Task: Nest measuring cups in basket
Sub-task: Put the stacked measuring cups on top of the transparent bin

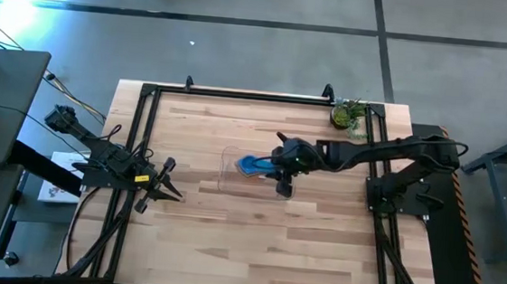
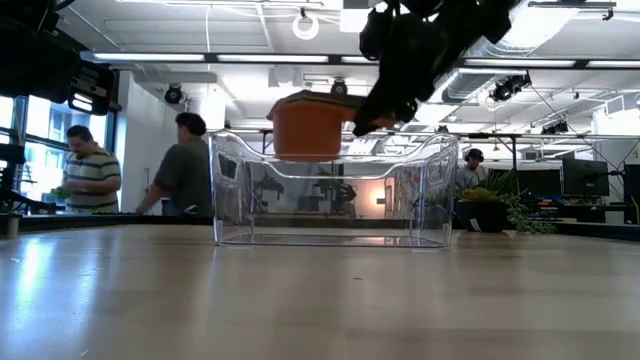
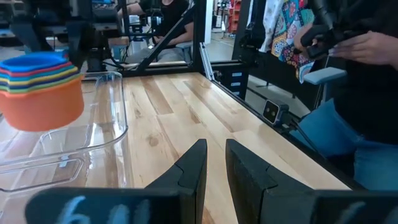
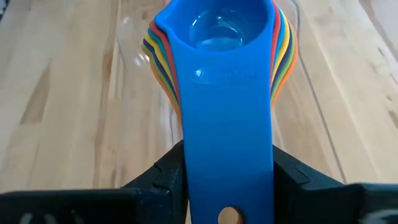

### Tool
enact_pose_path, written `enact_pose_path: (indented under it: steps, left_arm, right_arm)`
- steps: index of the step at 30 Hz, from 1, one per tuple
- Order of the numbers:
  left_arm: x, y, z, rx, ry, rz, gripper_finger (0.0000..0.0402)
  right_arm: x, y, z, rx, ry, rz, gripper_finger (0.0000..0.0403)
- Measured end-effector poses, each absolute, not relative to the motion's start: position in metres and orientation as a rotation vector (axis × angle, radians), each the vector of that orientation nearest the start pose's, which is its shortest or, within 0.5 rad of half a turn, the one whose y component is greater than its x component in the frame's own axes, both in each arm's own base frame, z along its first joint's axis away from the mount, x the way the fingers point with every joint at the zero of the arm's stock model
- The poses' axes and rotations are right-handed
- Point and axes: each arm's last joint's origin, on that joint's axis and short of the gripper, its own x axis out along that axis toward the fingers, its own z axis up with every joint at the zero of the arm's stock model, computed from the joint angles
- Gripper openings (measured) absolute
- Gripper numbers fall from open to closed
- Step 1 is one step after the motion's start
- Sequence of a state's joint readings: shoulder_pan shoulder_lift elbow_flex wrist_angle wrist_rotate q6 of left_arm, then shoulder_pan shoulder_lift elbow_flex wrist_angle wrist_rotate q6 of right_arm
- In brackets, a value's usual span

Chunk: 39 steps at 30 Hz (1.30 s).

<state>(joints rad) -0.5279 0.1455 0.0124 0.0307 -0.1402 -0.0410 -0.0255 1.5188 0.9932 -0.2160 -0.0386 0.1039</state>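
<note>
We find the measuring cups [image 4: 217, 56] nested, pinched by the handles in the right gripper [image 4: 227, 177] above the basket [image 2: 330, 190]; lowering and release remain

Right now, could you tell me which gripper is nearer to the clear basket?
The right gripper: it holds the nested measuring cups over the basket. The left gripper waits apart near the table's left edge.
</note>
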Motion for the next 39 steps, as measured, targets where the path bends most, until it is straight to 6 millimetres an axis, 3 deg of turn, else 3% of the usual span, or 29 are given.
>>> enact_pose_path:
  steps: [15,26,39]
  left_arm:
    - [0.093,-0.05,0.159,-0.007,0.105,-0.385,0.0051]
    - [0.093,-0.05,0.159,-0.007,0.105,-0.385,0.0051]
    - [0.093,-0.05,0.159,-0.006,0.106,-0.385,0.0051]
  right_arm:
    - [0.329,-0.024,0.188,0.156,0.823,0.016,0.0128]
    - [0.328,-0.027,0.184,0.192,0.857,-0.003,0.0128]
    - [0.339,-0.016,0.183,0.194,0.855,-0.011,0.0128]
